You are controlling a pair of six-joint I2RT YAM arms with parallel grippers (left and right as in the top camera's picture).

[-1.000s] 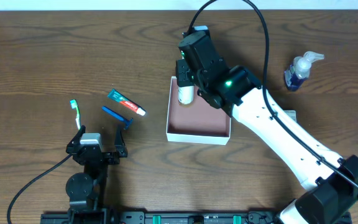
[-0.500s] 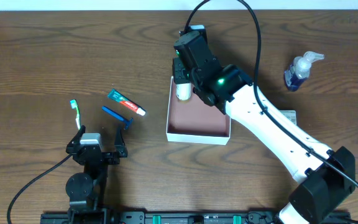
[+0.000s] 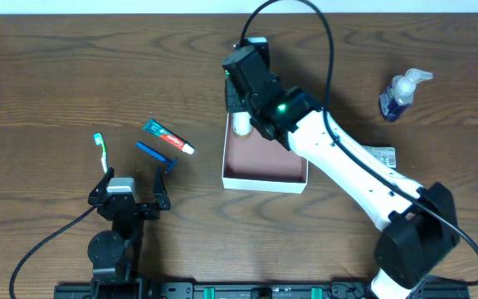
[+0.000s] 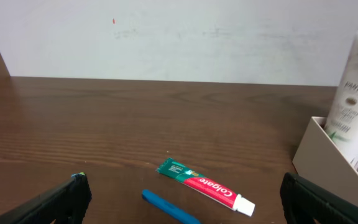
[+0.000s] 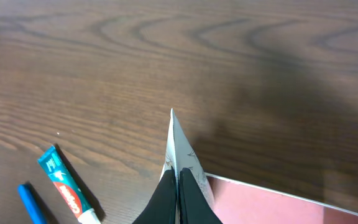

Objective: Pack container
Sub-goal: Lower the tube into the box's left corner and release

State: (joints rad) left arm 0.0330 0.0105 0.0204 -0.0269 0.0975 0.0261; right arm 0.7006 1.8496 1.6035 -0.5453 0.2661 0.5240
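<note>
Overhead, right gripper [image 3: 241, 115] holds a tube [image 3: 241, 127] at the container's [image 3: 265, 156] far-left corner.

Robotics lab setup: a dark wood-grain bench [image 3: 48, 66] against a bare white wall [image 4: 179, 37], black cables [image 3: 331, 66] trailing to a mounting rail [image 3: 247, 291] at six o'clock.

a red, white and green toothpaste tube [image 3: 169, 138] is lying at an angle on the brown wooden table [image 3: 56, 75], left of centre. a blue razor [image 3: 156, 155] is lying just nearer, and a green-and-white toothbrush [image 3: 102, 154] further left. a white tube [image 4: 352, 109] is standing upright to the right. a pump bottle [image 3: 401, 93] of blue liquid is sitting far right.
</note>
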